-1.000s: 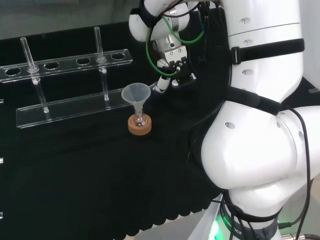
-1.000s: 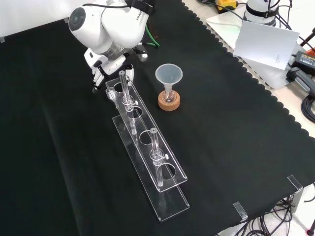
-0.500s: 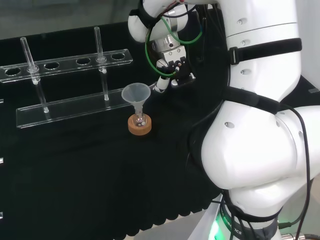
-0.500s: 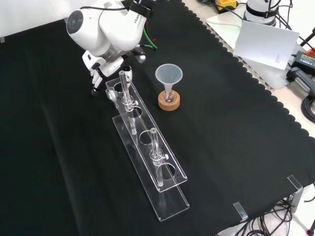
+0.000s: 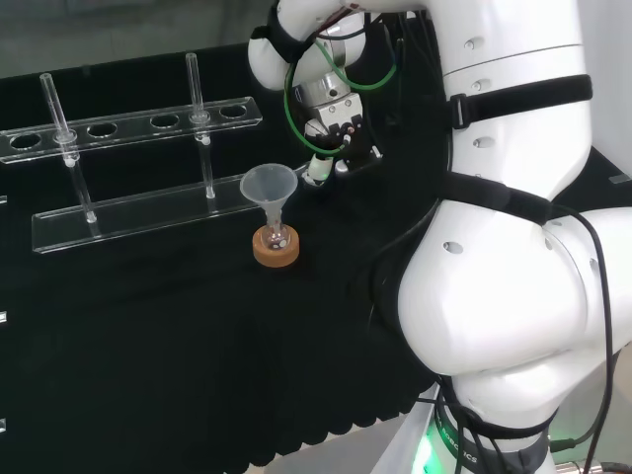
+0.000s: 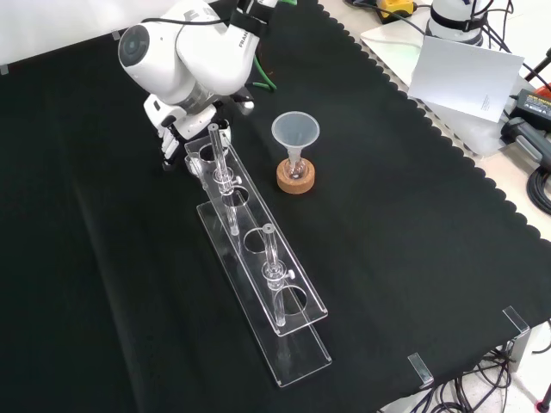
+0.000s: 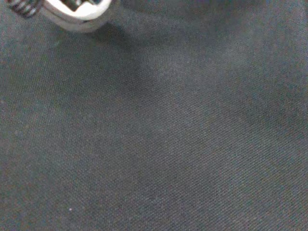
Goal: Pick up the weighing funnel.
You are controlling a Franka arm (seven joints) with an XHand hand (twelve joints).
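hand (image 5: 334, 138): low and tipped down toward the cloth (image 6: 413, 224). i cannot tell whether it is released, clenched or grasping anything, because the arm's own links and cables cover much of it.
under the palm: the wrist view looks close onto black weave, with a blurred white part of the hand at one edge.
weighing funnel: i cannot place it for certain. a faint clear glint lies by the hand's tip, next to the rack's end in the front view. it may be the piece or just part of the rack.
rack (image 6: 258, 258): a long clear rack with two glass tubes (image 6: 218, 159) standing upright in it. in the front view the hand sits just beside its far end, on the left side.
funnel (image 5: 269, 185): upright and mouth up, with its stem in a small flask (image 5: 278, 235) on a cork ring (image 5: 276, 249). it is near the hand but apart from it, and it is not the piece the task asks for.
done, as i judge it: the approach looks made, since the hand is down at cloth level in the corner between the rack's end and the funnel.
not shown: any clear piece raised off the cloth, or a grasp around one.
left, as i judge it: secure the small piece if that is not yet done, then lift it clear of the cloth without knocking the rack or the funnel.
stage: about the grasp itself, so early to middle of the task.
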